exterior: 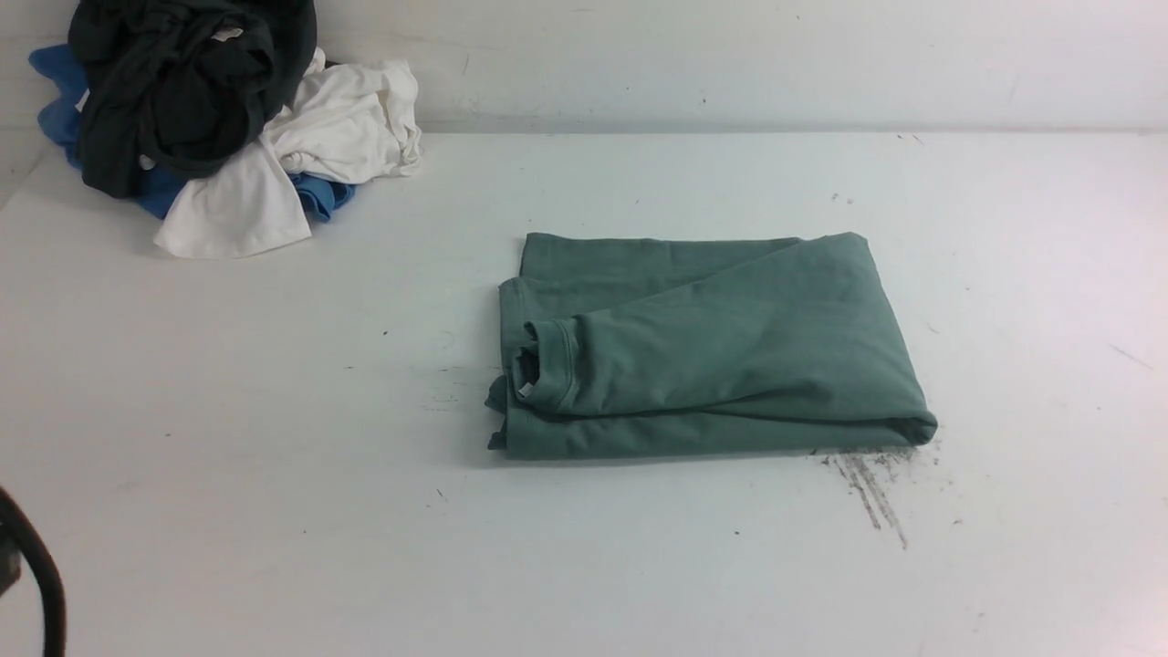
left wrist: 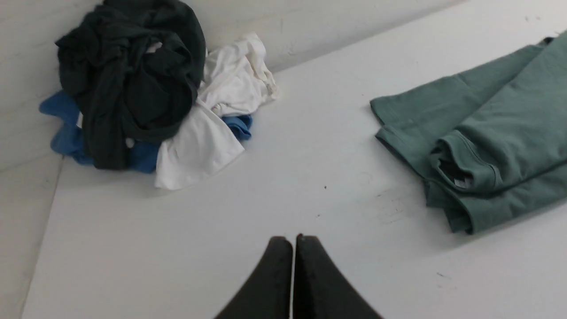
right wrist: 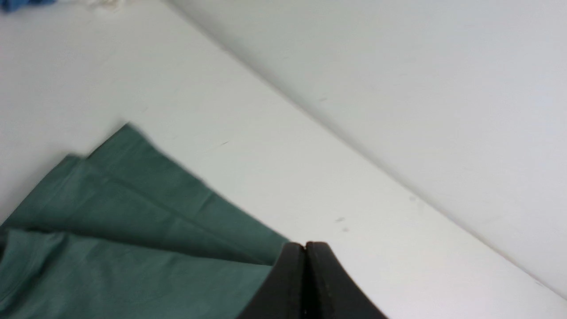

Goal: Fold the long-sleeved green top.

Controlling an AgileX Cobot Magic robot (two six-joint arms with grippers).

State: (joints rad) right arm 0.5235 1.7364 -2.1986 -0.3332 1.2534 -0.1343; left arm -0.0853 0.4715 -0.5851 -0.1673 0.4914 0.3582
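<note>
The green long-sleeved top (exterior: 707,351) lies folded into a compact rectangle in the middle of the white table, its ribbed neck (exterior: 540,358) at the left end. It shows again in the left wrist view (left wrist: 491,137) and in the right wrist view (right wrist: 133,239). My left gripper (left wrist: 292,239) is shut and empty, above bare table to the left of the top. My right gripper (right wrist: 305,244) is shut too, nothing between its fingers, raised near the top's right far corner. Neither gripper shows in the front view.
A heap of black (exterior: 182,82), white (exterior: 319,137) and blue (exterior: 55,100) garments sits at the table's (exterior: 274,456) far left corner against the wall. Dark scuff marks (exterior: 871,488) streak the table just in front of the top's right end. A black cable (exterior: 36,575) curves at the lower left.
</note>
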